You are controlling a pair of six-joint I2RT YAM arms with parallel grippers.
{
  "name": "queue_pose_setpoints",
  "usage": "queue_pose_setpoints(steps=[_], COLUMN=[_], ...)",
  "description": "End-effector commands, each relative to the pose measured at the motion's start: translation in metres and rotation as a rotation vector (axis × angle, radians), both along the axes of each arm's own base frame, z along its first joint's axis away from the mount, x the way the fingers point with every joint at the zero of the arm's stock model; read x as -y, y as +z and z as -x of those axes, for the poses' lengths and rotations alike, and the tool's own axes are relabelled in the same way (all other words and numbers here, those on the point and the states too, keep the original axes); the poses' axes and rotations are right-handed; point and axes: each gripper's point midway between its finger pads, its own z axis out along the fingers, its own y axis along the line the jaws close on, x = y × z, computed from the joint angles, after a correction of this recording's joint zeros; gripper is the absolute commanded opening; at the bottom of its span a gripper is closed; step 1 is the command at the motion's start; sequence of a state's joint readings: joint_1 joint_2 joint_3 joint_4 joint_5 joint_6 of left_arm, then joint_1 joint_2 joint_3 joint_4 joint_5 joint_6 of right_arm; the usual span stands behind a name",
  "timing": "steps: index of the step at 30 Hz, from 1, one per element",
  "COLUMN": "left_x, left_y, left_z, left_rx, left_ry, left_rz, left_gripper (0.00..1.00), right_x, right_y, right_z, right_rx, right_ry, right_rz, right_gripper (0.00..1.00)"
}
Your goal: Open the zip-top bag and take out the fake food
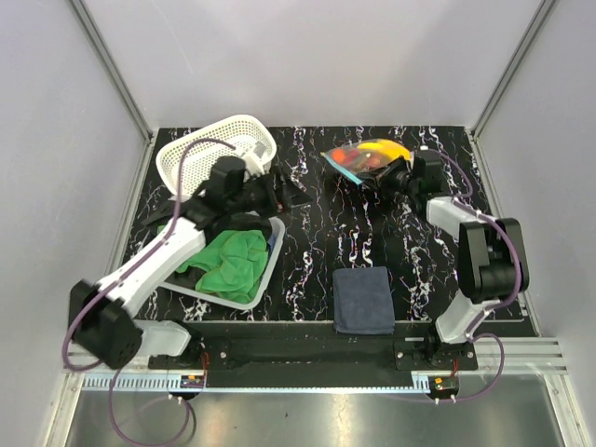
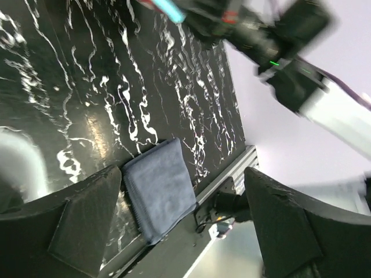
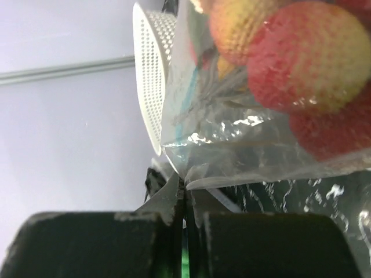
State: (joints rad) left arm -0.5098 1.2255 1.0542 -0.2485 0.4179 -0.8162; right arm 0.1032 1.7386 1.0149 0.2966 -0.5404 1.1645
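The zip-top bag (image 1: 365, 158) is clear with a teal zip strip and is lifted at the back right of the table. It holds the fake food (image 1: 377, 151), yellow, orange and red pieces. My right gripper (image 1: 399, 174) is shut on the bag's edge. In the right wrist view the jaws (image 3: 186, 200) pinch a fold of the clear plastic (image 3: 232, 150), and round orange-red fruit (image 3: 307, 58) hangs above inside the bag. My left gripper (image 1: 291, 194) is open and empty, left of the bag and apart from it. In the left wrist view its fingers (image 2: 87, 220) stand wide apart.
A white perforated basket (image 1: 219, 149) stands at the back left. A white tray (image 1: 265, 279) with a green cloth (image 1: 231, 261) lies under my left arm. A dark blue folded cloth (image 1: 363, 298) lies at the near middle and shows in the left wrist view (image 2: 162, 185).
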Motion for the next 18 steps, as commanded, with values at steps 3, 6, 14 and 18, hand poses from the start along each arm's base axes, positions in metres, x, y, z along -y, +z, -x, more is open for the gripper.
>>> queue_pose_setpoints(steps=[3, 6, 14, 18], left_x=[0.052, 0.065, 0.083, 0.089], left_y=[0.026, 0.008, -0.045, -0.057], left_z=[-0.048, -0.069, -0.098, -0.113], left_rx=[0.021, -0.031, -0.288, -0.316], left_ry=[0.015, 0.036, 0.118, 0.13], left_rz=[0.102, 0.138, 0.136, 0.161], left_gripper=[0.84, 0.78, 0.73, 0.64], right_x=[-0.015, -0.013, -0.013, -0.014], right_y=[0.035, 0.05, 0.047, 0.041], right_z=[0.045, 0.058, 0.089, 0.099], right_rx=[-0.017, 0.016, 0.028, 0.02], right_ry=[0.104, 0.112, 0.147, 0.159], right_rz=[-0.105, -0.086, -0.089, -0.091], right_gripper=[0.0, 0.0, 0.0, 0.0])
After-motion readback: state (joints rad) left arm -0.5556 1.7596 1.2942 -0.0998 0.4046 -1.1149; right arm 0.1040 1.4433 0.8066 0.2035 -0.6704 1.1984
